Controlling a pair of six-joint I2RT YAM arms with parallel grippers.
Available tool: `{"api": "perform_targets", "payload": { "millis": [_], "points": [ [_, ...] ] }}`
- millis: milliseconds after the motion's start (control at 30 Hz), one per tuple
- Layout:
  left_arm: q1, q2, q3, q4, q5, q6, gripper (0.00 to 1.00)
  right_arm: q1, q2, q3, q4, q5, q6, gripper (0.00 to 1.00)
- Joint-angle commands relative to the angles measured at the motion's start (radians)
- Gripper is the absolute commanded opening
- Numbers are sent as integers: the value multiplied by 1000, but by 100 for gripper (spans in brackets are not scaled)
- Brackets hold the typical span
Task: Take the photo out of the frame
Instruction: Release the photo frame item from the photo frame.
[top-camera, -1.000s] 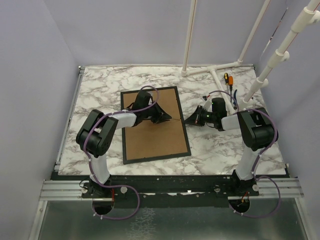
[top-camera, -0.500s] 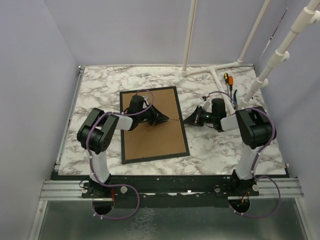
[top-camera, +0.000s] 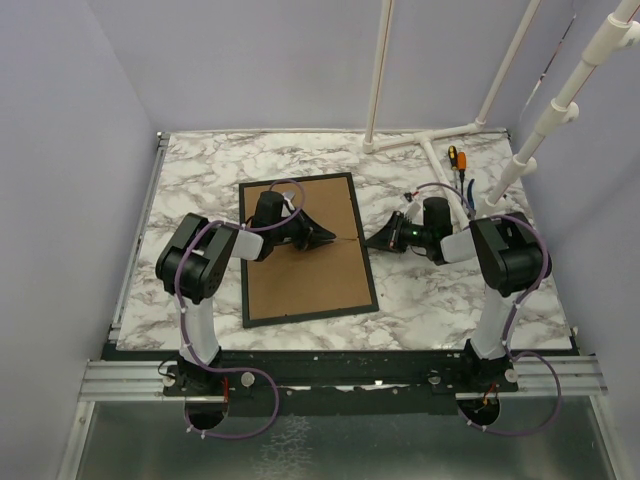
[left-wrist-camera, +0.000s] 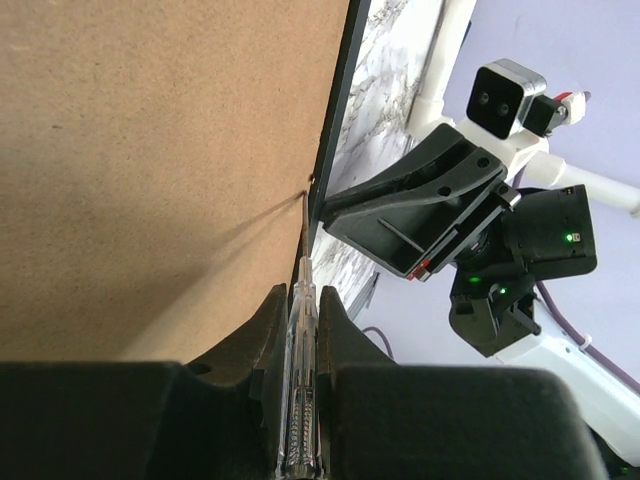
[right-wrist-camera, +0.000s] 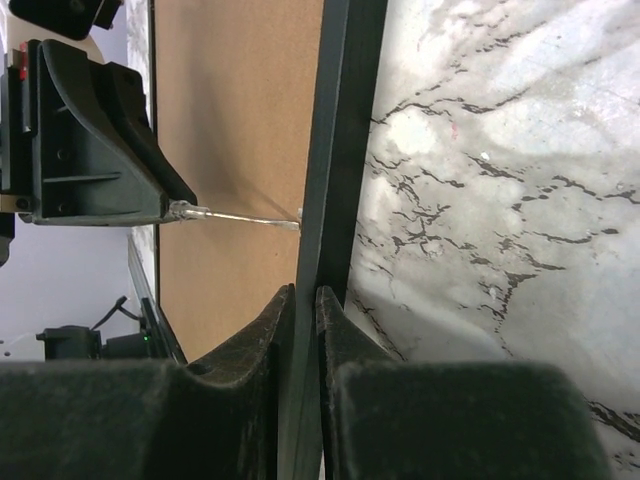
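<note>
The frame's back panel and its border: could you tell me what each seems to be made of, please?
The back panel looks like fibreboard: matt brown, faintly speckled, no grain. The border is a smooth black rail with a dull sheen, plastic or painted wood; I cannot tell which.

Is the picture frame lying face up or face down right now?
Face down. The frame lies flat on the table, brown fibreboard back upward; the photo is not visible.

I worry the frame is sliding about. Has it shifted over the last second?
Yes, slightly: the frame has slid a little to the left, away from the foot of the white pipe stand.
</note>
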Motion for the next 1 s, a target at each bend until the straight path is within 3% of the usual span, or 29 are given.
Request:
{"api": "perform_targets", "payload": {
  "millis": [0, 967],
  "points": [
    [12, 36, -10, -8, -15, 8, 0, 6, 39, 0, 20, -37, 0, 16],
    [-20, 71, 13, 52, -2, -44, 0, 12, 54, 20, -6, -43, -6, 16]
  ]
}}
